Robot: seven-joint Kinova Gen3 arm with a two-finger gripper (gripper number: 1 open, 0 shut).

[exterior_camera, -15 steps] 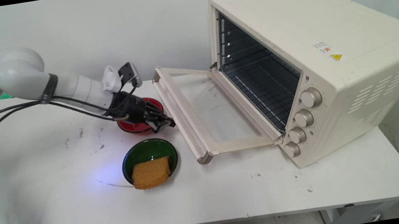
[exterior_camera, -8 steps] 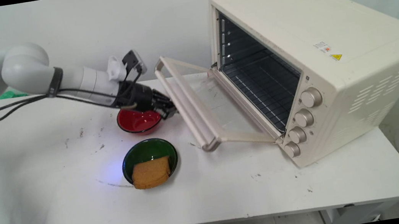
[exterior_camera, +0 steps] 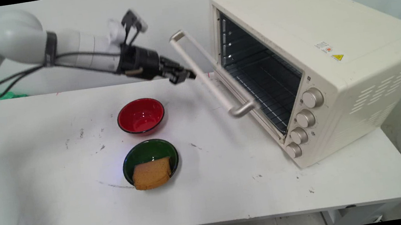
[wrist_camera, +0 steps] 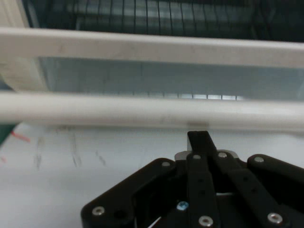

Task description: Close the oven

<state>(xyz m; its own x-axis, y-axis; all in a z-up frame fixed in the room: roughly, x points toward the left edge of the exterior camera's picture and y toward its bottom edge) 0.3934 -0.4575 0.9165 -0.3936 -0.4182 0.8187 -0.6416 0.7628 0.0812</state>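
My gripper is shut, its fingertips pressed together against the underside of the cream oven door's handle bar. The hand view shows the joined fingertips touching the pale bar, with the door's glass and the oven rack behind it. The door stands about half raised, tilted away from the toaster oven, whose dark inside is still in sight. Nothing is held between the fingers.
An empty red bowl sits on the table under the arm. In front of it a green bowl holds a slice of brown bread. The oven's knobs face the table's front left.
The gripper rose from beside the red bowl and moved right, lifting the door's handle. The door swung from lying flat to about half raised.
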